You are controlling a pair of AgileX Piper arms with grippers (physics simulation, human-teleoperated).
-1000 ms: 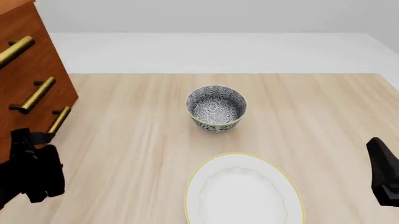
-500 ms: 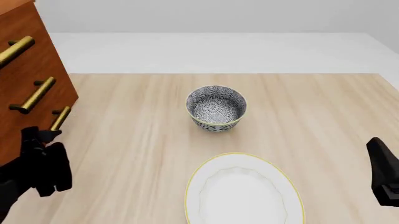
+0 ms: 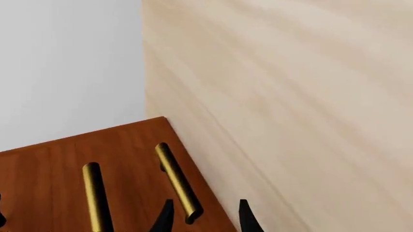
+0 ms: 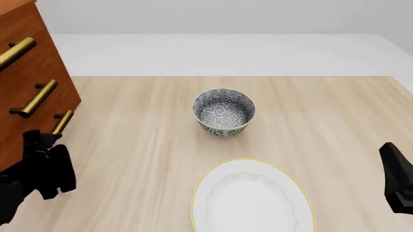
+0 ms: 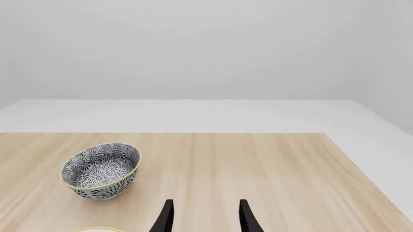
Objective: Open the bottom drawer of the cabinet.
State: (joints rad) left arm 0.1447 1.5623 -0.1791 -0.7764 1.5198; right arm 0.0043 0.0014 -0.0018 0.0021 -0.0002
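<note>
The cabinet (image 4: 45,67) stands at the table's far left, reddish-brown with three brass bar handles. The bottom drawer's handle (image 4: 62,123) is the lowest one, closest to the tabletop, and its front looks flush with the rest. My left gripper (image 4: 41,140) sits right at that handle's near end. In the left wrist view the left gripper (image 3: 204,220) is open, and the tip of the bottom handle (image 3: 175,179) lies between its fingers (image 3: 165,218) without being pinched. My right gripper (image 5: 204,220) is open and empty, low at the right edge (image 4: 390,152).
A patterned bowl (image 4: 223,112) stands mid-table, and a white plate with a yellow rim (image 4: 253,198) lies in front of it. The middle handle (image 3: 96,198) runs beside the bottom one. The table's far edge meets a white floor.
My left gripper has moved forward and to the right, closing in on the bottom handle's end. The right arm has not moved.
</note>
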